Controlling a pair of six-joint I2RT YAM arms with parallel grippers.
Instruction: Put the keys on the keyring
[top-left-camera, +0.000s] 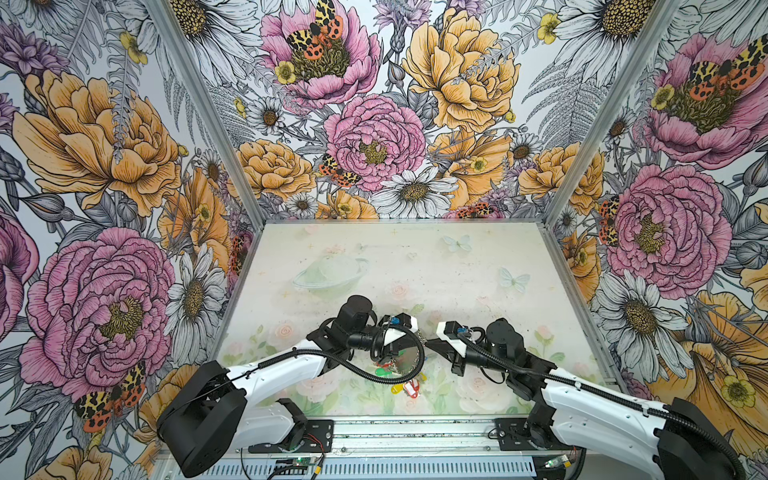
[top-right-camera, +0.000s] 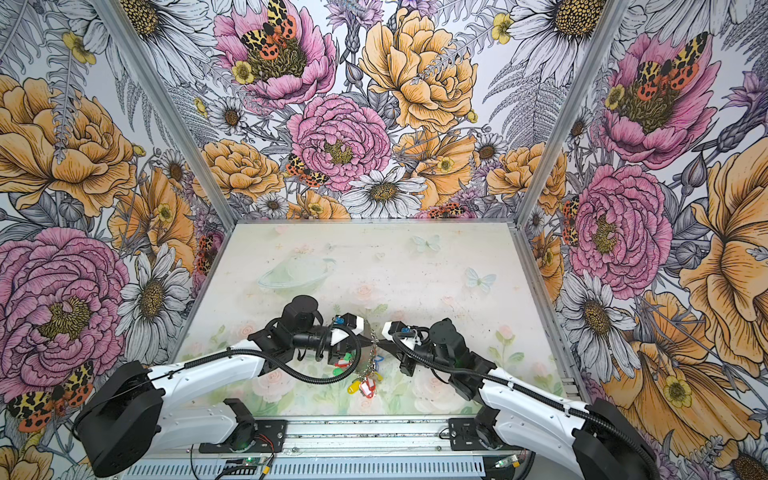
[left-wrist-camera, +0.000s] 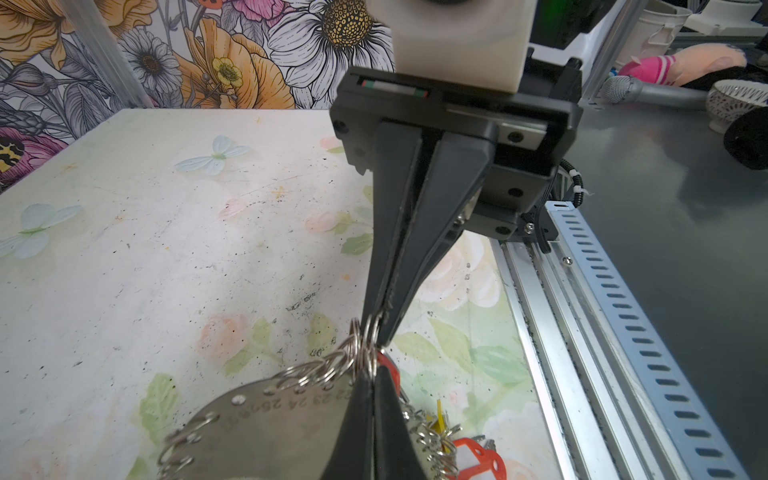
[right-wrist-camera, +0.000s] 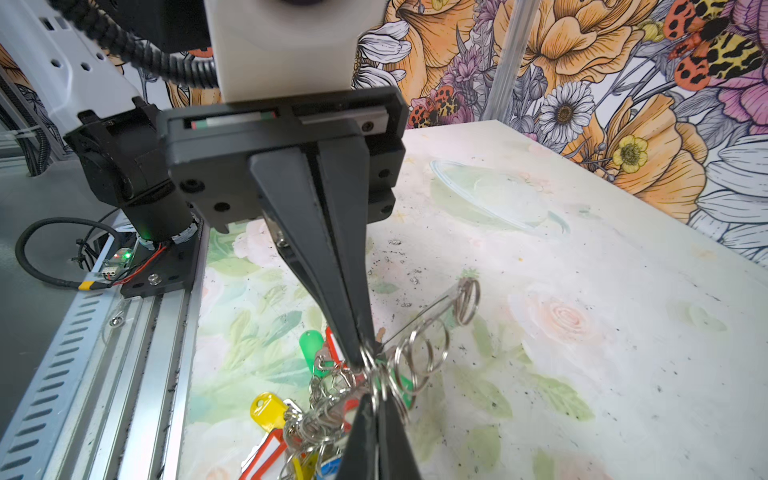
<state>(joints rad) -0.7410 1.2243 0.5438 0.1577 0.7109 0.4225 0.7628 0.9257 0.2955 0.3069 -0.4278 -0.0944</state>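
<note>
keyring (left-wrist-camera: 266, 419) is hanging tilted above the surface (left-wrist-camera: 166, 249), the left end effector (left-wrist-camera: 371, 376) clamping closed on its rim, the right end effector (left-wrist-camera: 376, 328) pinching closed on a split ring (left-wrist-camera: 356, 337). the keys (right-wrist-camera: 266, 455) are sitting among coloured tags (right-wrist-camera: 268, 409) below.

From my seat, the worktop (top-left-camera: 415, 266) is a pale, scuffed sheet printed with faint roses, a ringed planet (top-left-camera: 328, 272) and light blue butterflies (top-left-camera: 457, 243), and it is peppered with dark specks. Floral wallpaper (top-left-camera: 374, 137) in pink, orange and white, dotted with spotted moths, closes it in on three sides in both top views. Aluminium posts (top-left-camera: 208, 112) stand at the back corners. A slotted metal rail (top-left-camera: 374, 469) runs along the near edge. In the left wrist view I can see a grey floor beyond the rail, with a pink plush toy (left-wrist-camera: 681, 62), a patterned bowl (left-wrist-camera: 735, 97) and a white bucket (left-wrist-camera: 660, 25) lying on it.
</note>
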